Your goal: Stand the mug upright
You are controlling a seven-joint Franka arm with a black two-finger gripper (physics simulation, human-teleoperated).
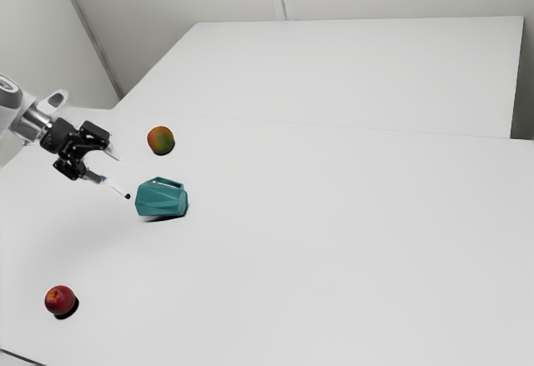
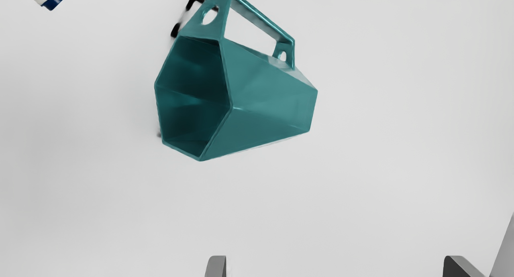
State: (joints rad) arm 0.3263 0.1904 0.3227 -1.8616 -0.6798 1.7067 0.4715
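In the exterior view my gripper [image 1: 105, 168] hangs above the table on the exterior view's left, a short way from the teal mug [image 1: 161, 198]. That faceted mug lies on its side, its handle upward and toward the far side. The wrist view shows the mug [image 2: 265, 96] with its dark mouth facing the camera obliquely and its base pointing away. Both fingertips of my gripper [image 2: 335, 265] stand wide apart there, with nothing between them, and the mug is beyond them, untouched.
An orange-green fruit [image 1: 160, 139] rests beyond the mug, and a red apple [image 1: 60, 299] sits near the exterior view's lower left. A white marker with a blue end [image 1: 117, 188] lies beside the mug, near the gripper. All are on the white table [image 1: 334, 249].
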